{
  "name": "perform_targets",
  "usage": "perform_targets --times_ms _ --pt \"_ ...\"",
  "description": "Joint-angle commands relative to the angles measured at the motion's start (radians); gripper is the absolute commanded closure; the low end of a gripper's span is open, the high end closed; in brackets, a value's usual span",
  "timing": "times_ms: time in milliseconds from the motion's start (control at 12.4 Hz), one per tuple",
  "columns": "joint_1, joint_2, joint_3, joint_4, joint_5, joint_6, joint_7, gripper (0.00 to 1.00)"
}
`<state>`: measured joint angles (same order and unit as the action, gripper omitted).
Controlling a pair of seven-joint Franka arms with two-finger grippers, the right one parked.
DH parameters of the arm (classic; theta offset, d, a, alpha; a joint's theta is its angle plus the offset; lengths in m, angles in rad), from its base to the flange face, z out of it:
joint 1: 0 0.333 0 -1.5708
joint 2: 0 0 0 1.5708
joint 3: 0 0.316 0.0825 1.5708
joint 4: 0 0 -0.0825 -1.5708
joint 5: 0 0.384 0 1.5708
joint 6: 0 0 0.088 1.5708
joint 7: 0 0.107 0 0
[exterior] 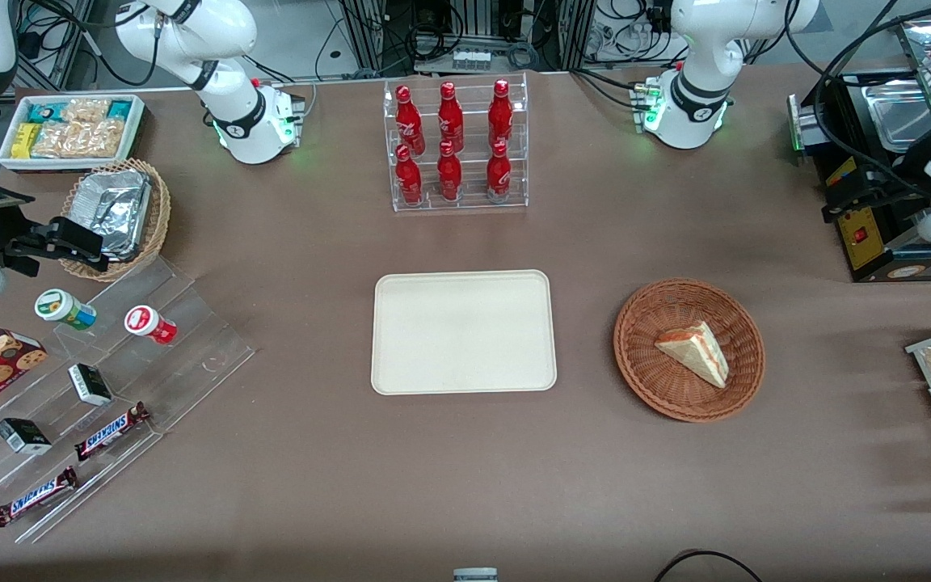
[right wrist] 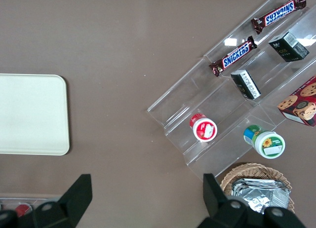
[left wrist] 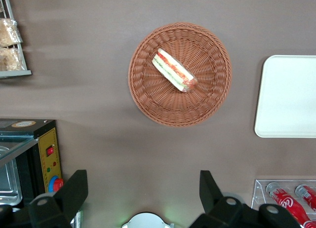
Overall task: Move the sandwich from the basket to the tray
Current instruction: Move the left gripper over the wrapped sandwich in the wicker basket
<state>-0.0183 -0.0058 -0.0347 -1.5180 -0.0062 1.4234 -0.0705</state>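
Sandwich (exterior: 696,350): lay flat in the basket, its pale bread face up in the front view; the left wrist view showed the red, orange and green filling along its cut edge (left wrist: 174,71). It sat a little off the basket's middle, toward the working arm's end of the table.
Basket (exterior: 642,362): round, reddish-brown wicker, resting on the brown table (exterior: 465,485) beside the tray, on the side toward the working arm's end, with a strip of bare cloth between the two.
Tray (exterior: 463,331): cream, rectangular, rounded corners, flat on the table; nothing lay on it.
Gripper (left wrist: 143,191): seen in the left wrist view with its two dark fingers (left wrist: 74,188) spread wide apart and nothing between them. It hung high above the table, off to one side of the basket and well clear of its rim, touching neither basket nor sandwich.
Bottle rack (exterior: 457,145): clear stand of red bottles, farther from the front camera than the tray.
Foil-lined basket (exterior: 118,214): lighter wicker, well apart from the tray, toward the parked arm's end.
Stepped clear shelf (exterior: 110,388): also toward the parked arm's end of the table from the tray, carrying Snickers bars (exterior: 110,430), small dark boxes and two small tubs.
Black appliance (exterior: 878,218): well apart from the tray, past the basket toward the working arm's end.
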Motion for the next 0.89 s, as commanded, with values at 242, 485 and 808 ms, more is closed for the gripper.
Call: perform_targets --times_ms 242,485,808 --pt "0.012 0.062 -0.017 0.009 0.038 -0.009 -0.052 0.0" --pt "0.005 0.188 -0.02 0.001 0.066 0.081 -0.376 0.0" --pt "0.004 0.221 -0.022 -0.192 0.037 0.407 -0.95 0.0"
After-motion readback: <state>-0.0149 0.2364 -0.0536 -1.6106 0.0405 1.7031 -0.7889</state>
